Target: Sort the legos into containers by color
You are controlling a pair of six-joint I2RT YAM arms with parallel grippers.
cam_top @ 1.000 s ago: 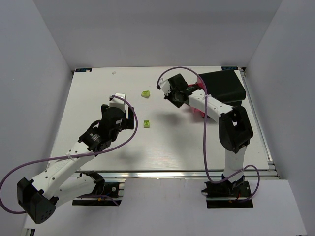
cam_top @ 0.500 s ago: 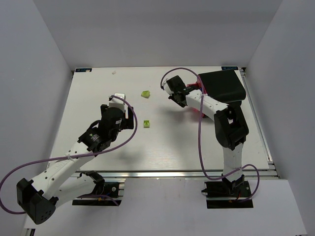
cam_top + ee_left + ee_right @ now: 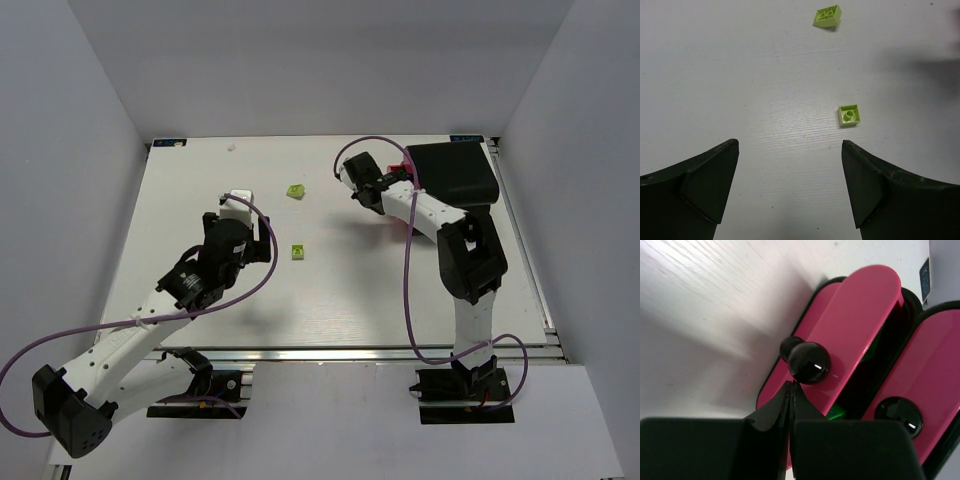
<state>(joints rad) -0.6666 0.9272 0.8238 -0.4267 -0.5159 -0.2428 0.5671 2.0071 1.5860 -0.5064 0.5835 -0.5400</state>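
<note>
Two lime legos lie on the white table: one (image 3: 297, 252) (image 3: 848, 114) just right of my left gripper (image 3: 262, 240) and one (image 3: 294, 190) (image 3: 828, 16) farther back. My left gripper (image 3: 789, 150) is open and empty above bare table. The black containers (image 3: 455, 172) with magenta fronts stand at the back right. My right gripper (image 3: 388, 188) (image 3: 791, 385) is shut and empty, its tips just below the round knob (image 3: 810, 362) of a magenta drawer front (image 3: 860, 315) that stands slightly open. A green lego (image 3: 837, 412) shows inside the gap.
A second magenta drawer front (image 3: 935, 365) with its own knob (image 3: 895, 412) sits right of the first. The table's metal rail (image 3: 350, 353) runs along the near edge. Grey walls close in both sides.
My right gripper has moved right and back, closer to the drawer fronts. The left arm and the two lime legos have stayed put.
</note>
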